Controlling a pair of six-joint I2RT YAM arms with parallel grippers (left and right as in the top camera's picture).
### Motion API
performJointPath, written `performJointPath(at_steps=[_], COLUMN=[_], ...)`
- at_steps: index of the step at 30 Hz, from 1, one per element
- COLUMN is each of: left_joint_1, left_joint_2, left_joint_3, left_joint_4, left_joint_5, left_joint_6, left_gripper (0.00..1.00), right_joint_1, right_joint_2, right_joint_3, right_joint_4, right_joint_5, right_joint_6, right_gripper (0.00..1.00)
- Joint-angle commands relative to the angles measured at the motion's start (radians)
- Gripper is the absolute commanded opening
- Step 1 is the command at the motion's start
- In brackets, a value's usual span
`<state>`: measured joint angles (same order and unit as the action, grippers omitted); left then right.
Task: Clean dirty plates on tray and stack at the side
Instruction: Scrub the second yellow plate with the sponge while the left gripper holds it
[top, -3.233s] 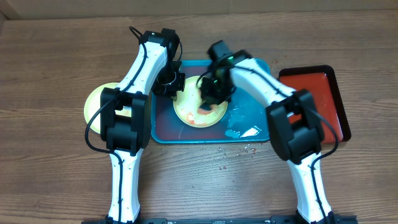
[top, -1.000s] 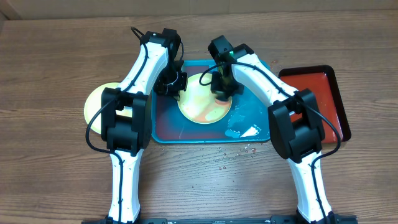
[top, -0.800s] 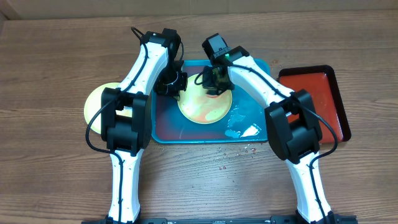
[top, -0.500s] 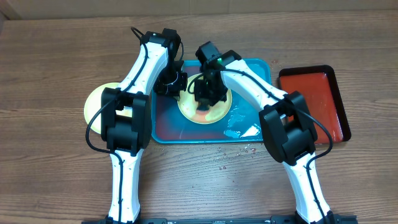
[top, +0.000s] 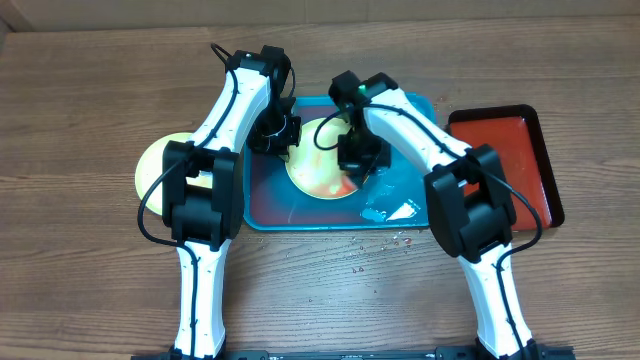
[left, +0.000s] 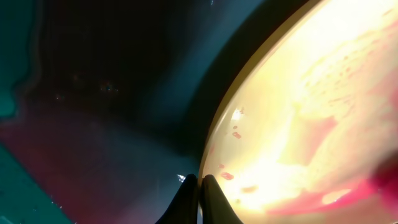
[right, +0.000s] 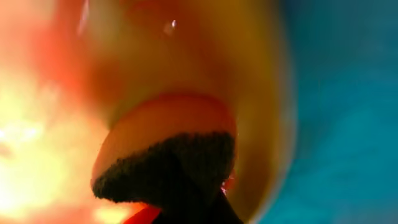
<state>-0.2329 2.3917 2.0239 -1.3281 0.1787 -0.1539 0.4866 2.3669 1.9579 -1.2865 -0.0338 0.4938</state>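
Turquoise tray (top: 268, 208), long axis left-right, holds one sauce-smeared yellow-green plate (top: 318, 175) face up; left end effector (left: 199, 184) pinches its rim, right end effector (top: 356, 160) grasps a dark sponge (right: 166, 167).

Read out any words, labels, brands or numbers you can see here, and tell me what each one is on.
None readable: no print shows on the turquoise tray, the yellow-green plate, the sponge or the red tray. Both wrist views are close and blurred.
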Motion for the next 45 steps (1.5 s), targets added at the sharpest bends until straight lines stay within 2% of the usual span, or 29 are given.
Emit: performJointPath(at_steps=[1, 4, 11, 15, 21, 24, 29, 32, 36, 41, 45], left_joint_1=[0.005, 0.005, 0.005, 0.005, 0.005, 0.005, 0.005, 0.005, 0.005, 0.004, 0.004], left_joint_2=[-0.030, -0.030, -0.030, -0.030, -0.030, -0.030, -0.030, -0.030, -0.030, -0.030, -0.031], left_joint_3=[0.006, 0.006, 0.006, 0.006, 0.006, 0.006, 0.006, 0.006, 0.006, 0.006, 0.009], left_joint_4=[-0.002, -0.001, 0.001, 0.002, 0.003, 0.006, 0.006, 0.011, 0.032, 0.093, 0.117], left_joint_5=[-0.003, -0.003, -0.006, -0.006, -0.006, -0.006, -0.006, -0.006, -0.006, -0.014, -0.049], left_joint_6=[0.001, 0.001, 0.002, 0.002, 0.002, 0.002, 0.002, 0.002, 0.001, 0.002, 0.001], left_gripper=[0.04, 0.04, 0.04, 0.04, 0.04, 0.04, 0.04, 0.04, 0.04, 0.04, 0.04], right_joint_1=[-0.028, -0.029, 0.000, 0.031, 0.038, 0.028, -0.002, -0.017, -0.023, -0.022, -0.022], right_joint_2=[0.027, 0.029, 0.085, 0.129, 0.113, 0.090, 0.018, -0.019, -0.037, -0.047, -0.073], right_joint_3=[0.021, 0.017, -0.035, -0.035, -0.032, -0.032, -0.032, -0.032, -0.031, 0.024, 0.114], right_joint_4=[0.051, 0.153, 0.407, 0.404, 0.286, 0.200, 0.065, 0.036, 0.068, 0.138, 0.127], right_joint_5=[0.153, 0.096, -0.245, -0.399, -0.491, -0.431, -0.110, 0.090, 0.259, 0.285, 0.259], right_joint_6=[0.056, 0.064, 0.060, 0.048, -0.020, -0.034, 0.014, 0.058, 0.085, 0.083, 0.074], right_gripper=[0.04, 0.04, 0.04, 0.04, 0.04, 0.04, 0.04, 0.04, 0.04, 0.04, 0.04])
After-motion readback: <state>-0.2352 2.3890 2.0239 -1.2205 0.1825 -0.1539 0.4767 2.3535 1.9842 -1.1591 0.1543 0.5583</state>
